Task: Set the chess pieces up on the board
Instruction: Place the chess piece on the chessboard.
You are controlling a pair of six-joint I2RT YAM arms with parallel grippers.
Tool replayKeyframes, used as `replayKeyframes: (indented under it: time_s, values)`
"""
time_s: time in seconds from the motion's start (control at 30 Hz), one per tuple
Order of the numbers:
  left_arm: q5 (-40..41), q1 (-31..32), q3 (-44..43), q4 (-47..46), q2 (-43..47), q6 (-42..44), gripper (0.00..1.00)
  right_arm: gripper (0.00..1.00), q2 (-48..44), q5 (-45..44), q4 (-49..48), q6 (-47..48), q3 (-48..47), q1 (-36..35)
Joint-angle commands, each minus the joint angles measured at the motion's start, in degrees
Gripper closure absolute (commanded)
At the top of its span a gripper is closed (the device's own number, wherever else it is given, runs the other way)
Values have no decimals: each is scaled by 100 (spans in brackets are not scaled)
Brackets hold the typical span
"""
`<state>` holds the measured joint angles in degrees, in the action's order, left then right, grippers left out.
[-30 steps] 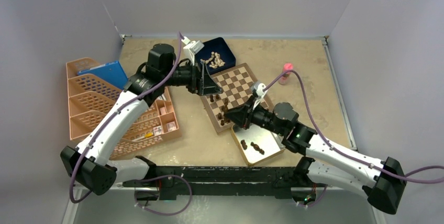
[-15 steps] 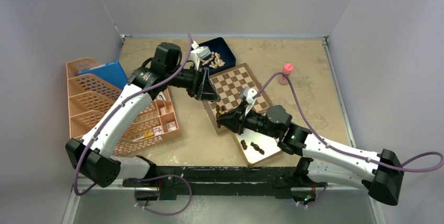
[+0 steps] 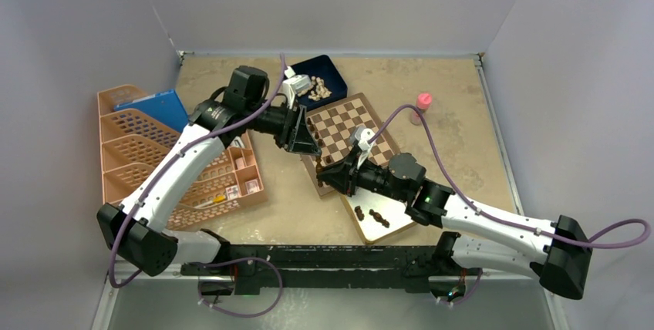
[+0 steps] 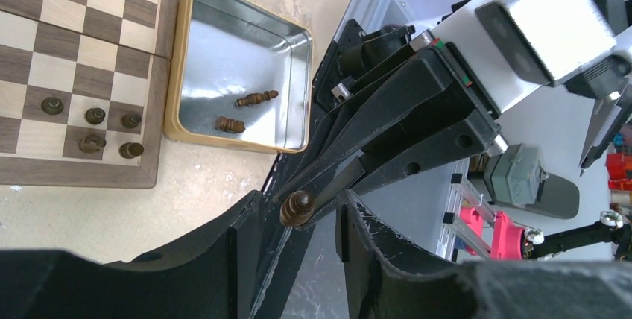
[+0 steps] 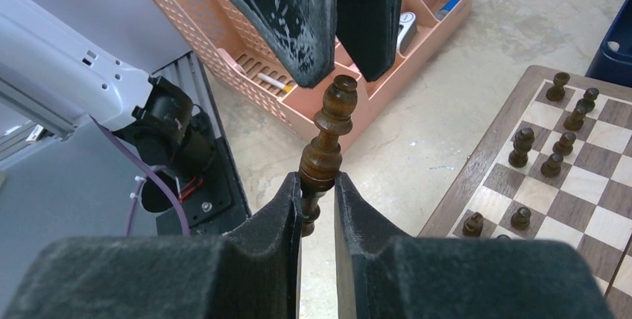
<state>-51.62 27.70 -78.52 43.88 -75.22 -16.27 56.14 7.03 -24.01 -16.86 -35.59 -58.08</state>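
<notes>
1. One dark chess piece (image 5: pixel 328 140), tall and turned: I am holding it in the air near the left edge of the board (image 3: pixel 348 122), not yet on any square
2. Right gripper (image 5: pixel 317 185): pinching that piece low on its stem, with the head pointing out toward the other arm
3. Left gripper (image 4: pixel 298 218): fingers are standing spread to either side of the piece's head, a gap showing on both sides, gripping nothing
4. Step in hand, as I judge it: an arm-to-arm handover. I am wanting the left fingers centred on the upper stem and pressed firm before the right lets go. Letting go early would likely be dropping the piece, and any sideways pull risks twisting it between the pads
5. Other dark pieces (image 4: pixel 93 121): standing in a cluster by the board's left edge. Most squares are showing no piece, so I am reckoning the task under half done
6. Silver tin (image 4: pixel 298 88): lying just beside the board's near edge, with a few dark pieces on their sides within
7. Surface: mottled tan table (image 3: pixel 439 91), with a peach organiser (image 3: pixel 139 153) at left, a blue box (image 3: pixel 333 68) of cream pieces beyond the board, and a small pink-capped bottle (image 3: pixel 422 106) at right
8. Room: pale plain walls (image 3: pixel 347 6) are closing in three sides
</notes>
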Motion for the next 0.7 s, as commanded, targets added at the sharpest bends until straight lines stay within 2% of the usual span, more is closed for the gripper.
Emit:
replayKeyframes:
  time_s: [0.0, 0.4, 0.67]
  values:
    - [-206, -28, 89, 19, -24, 194, 62, 100, -15, 46, -419, 25, -286, -18]
    - [-329, -30, 86, -21, -158, 209, 68, 100, -26, 171, -441, -11, -192, -27]
    - [-418, -29, 144, 42, -167, 312, 78, 99, 82, 261, -501, -40, -156, -23]
